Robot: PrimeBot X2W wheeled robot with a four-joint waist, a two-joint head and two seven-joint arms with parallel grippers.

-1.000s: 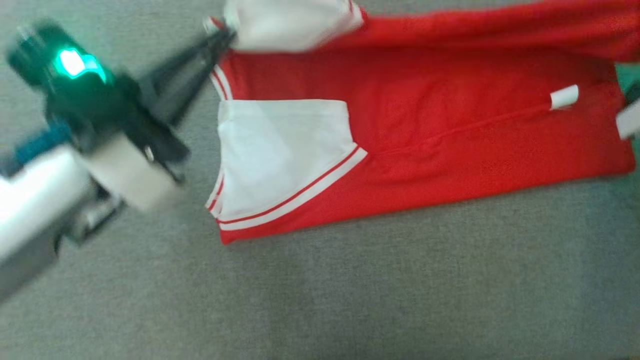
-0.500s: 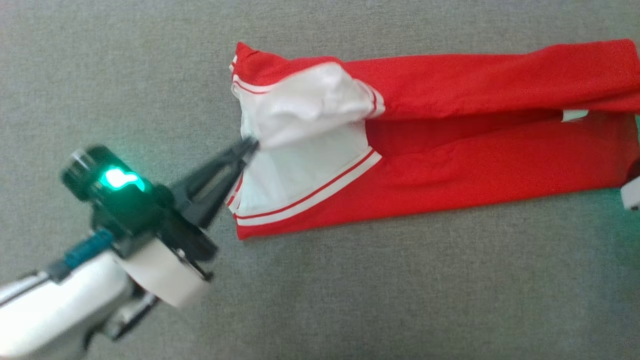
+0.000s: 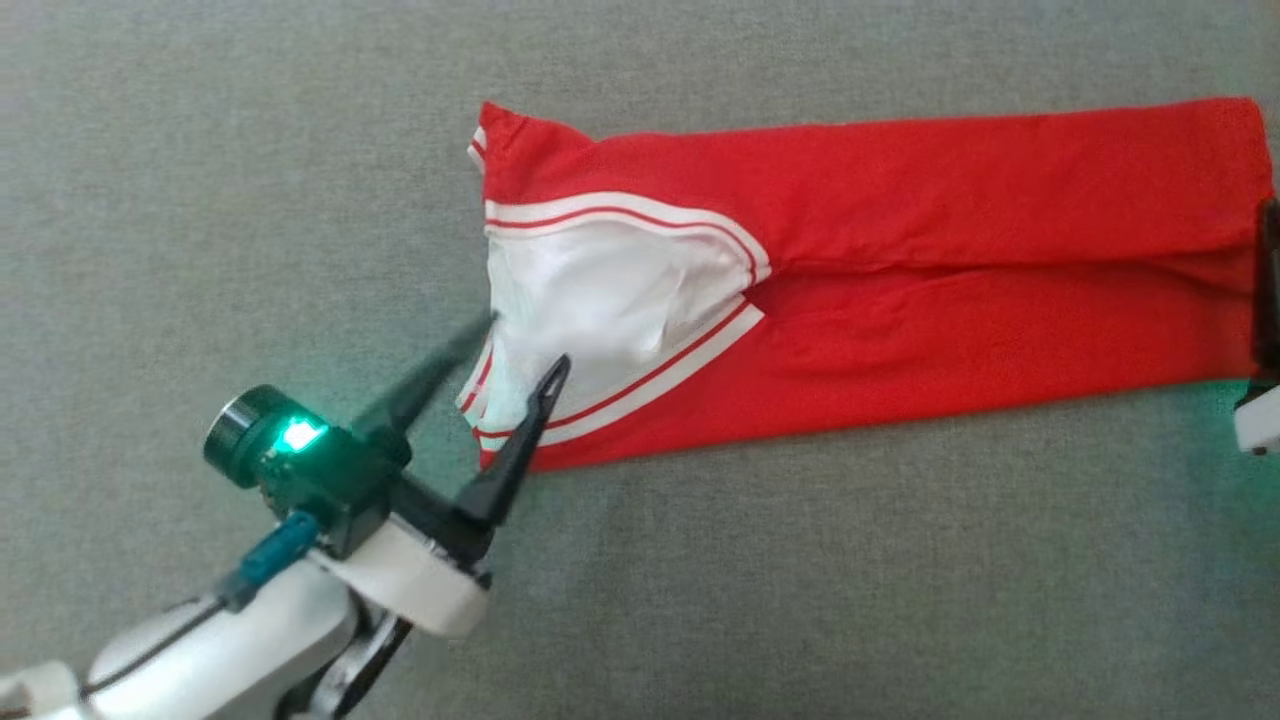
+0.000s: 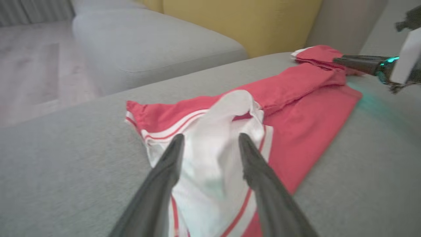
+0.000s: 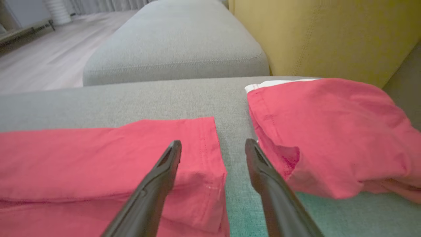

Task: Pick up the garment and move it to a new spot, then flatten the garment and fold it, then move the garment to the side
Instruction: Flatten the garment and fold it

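The garment [image 3: 900, 250] lies folded lengthwise on the sofa seat [image 3: 800, 600], left and right jaws released; next, I judge, they must regrasp one end to fold it across.

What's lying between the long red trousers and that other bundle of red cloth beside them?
Just a bare strip of grey cushion, in the right wrist view, separating the trousers from the bundle.

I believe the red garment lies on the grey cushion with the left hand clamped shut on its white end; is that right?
Not quite: the left hand is open, its two fingers spread apart over the white end and gripping nothing, as the left wrist view shows. The red garment does lie on the grey cushion.
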